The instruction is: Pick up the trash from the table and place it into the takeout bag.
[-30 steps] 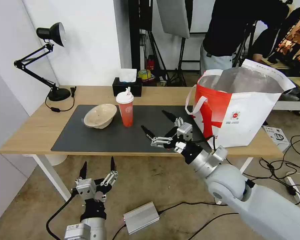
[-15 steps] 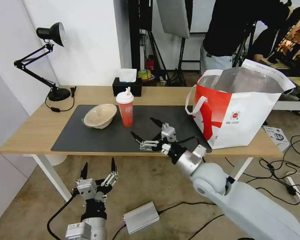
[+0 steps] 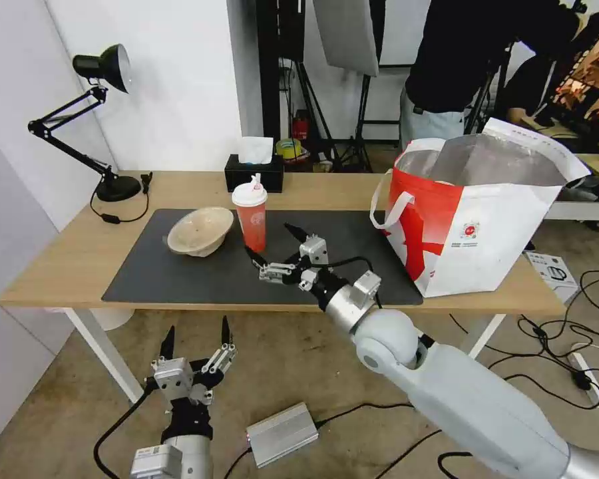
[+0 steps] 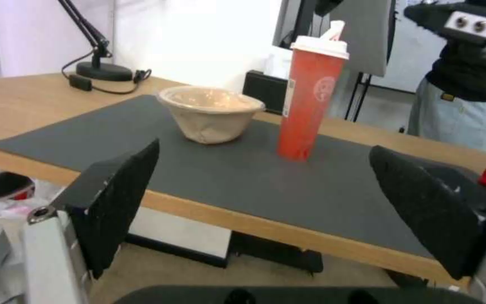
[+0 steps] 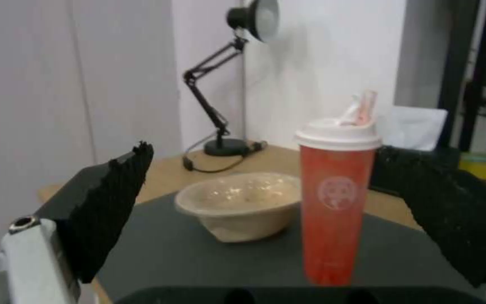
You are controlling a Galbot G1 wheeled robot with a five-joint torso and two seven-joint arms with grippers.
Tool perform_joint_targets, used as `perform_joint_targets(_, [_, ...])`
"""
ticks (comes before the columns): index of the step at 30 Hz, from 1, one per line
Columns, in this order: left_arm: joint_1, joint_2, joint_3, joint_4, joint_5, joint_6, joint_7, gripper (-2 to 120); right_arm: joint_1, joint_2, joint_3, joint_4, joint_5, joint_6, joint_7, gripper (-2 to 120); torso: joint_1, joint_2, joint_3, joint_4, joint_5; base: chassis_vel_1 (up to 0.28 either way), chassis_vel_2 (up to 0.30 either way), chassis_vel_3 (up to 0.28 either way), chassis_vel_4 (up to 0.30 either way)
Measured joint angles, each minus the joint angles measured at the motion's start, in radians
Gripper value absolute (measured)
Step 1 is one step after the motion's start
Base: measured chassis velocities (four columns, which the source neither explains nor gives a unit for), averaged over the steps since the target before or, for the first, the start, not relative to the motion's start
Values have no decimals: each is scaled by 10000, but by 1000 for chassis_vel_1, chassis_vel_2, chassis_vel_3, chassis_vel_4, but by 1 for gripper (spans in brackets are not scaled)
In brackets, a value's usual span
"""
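A red cup with a white lid (image 3: 251,216) (image 5: 336,198) (image 4: 309,99) stands on the dark mat of the table (image 3: 66,259). Left of it lies a beige pulp bowl (image 3: 199,231) (image 5: 243,209) (image 4: 209,113), tilted. My right gripper (image 3: 271,243) is open just right of the cup, well above the mat, its fingers (image 5: 114,202) pointing at the cup. The takeout bag (image 3: 472,219) stands open at the table's right end, showing its foil lining. My left gripper (image 3: 195,336) is open in front of the table's front edge, its fingers (image 4: 116,198) empty.
A black desk lamp (image 3: 93,120) stands at the back left, with its cable on the wood. A black tissue box (image 3: 253,169) sits behind the cup. A silver box (image 3: 283,434) and cables lie on the floor. People stand behind the bag.
My right arm has swept left across the mat, from beside the takeout bag to just right of the red cup, still open. The left arm has stayed put.
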Motion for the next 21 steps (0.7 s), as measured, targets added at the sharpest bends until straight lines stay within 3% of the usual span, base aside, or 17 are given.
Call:
perform_joint_targets(7, [-51, -11, 17, 80, -53, -14, -7, 100, 276, 424, -34, -386, -22, -807, 780, 100, -1, 0, 0, 0, 0, 0, 0, 0, 0])
perform_joint_targets(21, [-68, -33, 27, 172, -81, -36, -15, 100, 1117, 1095, -331, -1511, 208, -1195, 943, 100, -1, 0, 0, 0, 0, 0, 0, 0, 0])
